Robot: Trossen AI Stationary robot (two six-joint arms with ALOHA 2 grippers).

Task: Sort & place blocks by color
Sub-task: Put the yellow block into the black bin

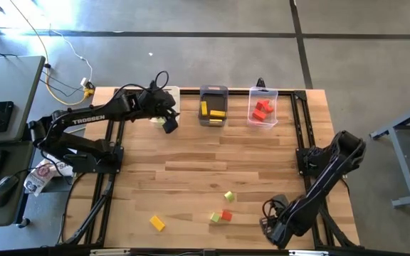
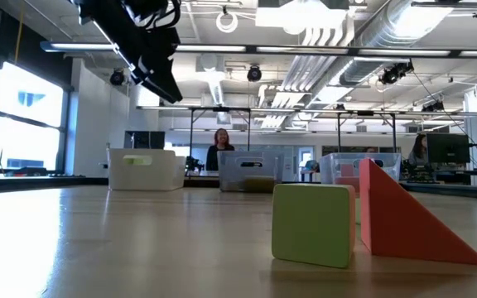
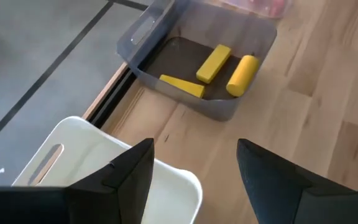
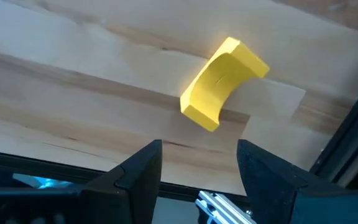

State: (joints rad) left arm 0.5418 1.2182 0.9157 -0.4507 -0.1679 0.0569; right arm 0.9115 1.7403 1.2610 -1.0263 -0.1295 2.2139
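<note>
My left gripper [image 1: 165, 118] hangs open above the near edge of the white bin [image 3: 98, 162] at the table's far side, with nothing between its fingers. Past it, the dark grey bin [image 3: 197, 68] holds three yellow blocks [image 3: 214, 63], and the clear bin [image 1: 263, 109] holds red blocks. My right gripper [image 4: 197, 177] is open and points down near the table's near right corner. A yellow curved block [image 4: 222, 81] lies flat on the wood beyond its fingers. A green block [image 1: 229, 195] lies alone. Another green block [image 2: 313, 223] rests beside a red wedge [image 2: 412, 219].
The three bins stand in a row along the far edge. Black rails [image 1: 303, 135] run along both table sides. Bare wood [image 1: 212, 156] stretches between the bins and the loose blocks. People show in the room beyond the table in the low view.
</note>
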